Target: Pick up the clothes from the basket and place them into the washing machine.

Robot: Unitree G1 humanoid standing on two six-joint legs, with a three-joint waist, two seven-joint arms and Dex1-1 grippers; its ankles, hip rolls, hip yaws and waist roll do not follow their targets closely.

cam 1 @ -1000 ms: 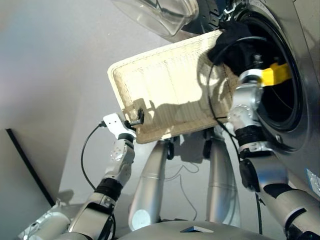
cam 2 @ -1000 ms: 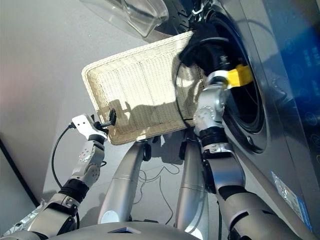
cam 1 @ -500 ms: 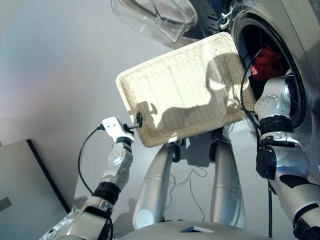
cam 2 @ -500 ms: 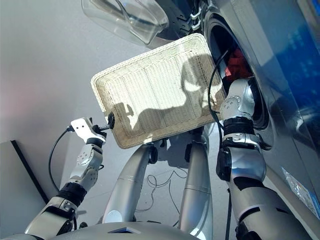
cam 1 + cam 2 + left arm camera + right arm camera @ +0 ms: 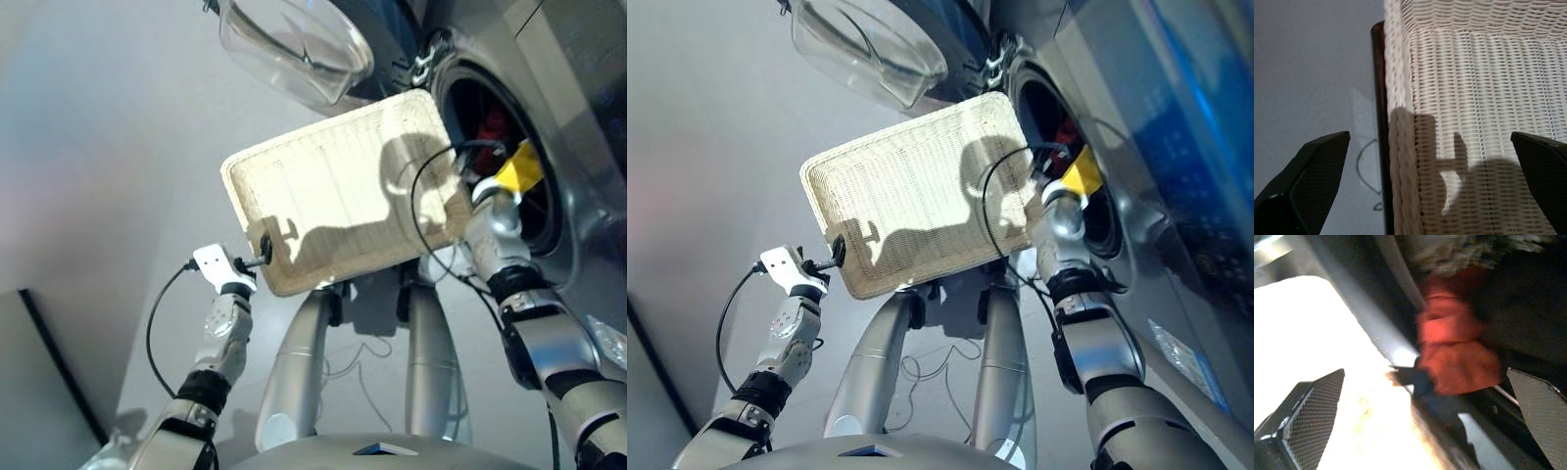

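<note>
Plain grey floor [image 5: 118, 147] fills the view; a thin dark cable [image 5: 921, 372] loops across it.

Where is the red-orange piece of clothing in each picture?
Left eye view: the red-orange fabric garment shows small inside the dark drum hole, upper right.
Right eye view: a red sliver in the drum hole, upper right.
Left wrist view: not in it.
Right wrist view: mid-picture, inside the drum.
Shared landmark: the cream-white woven basket, its corner next to the drum hole.
</note>
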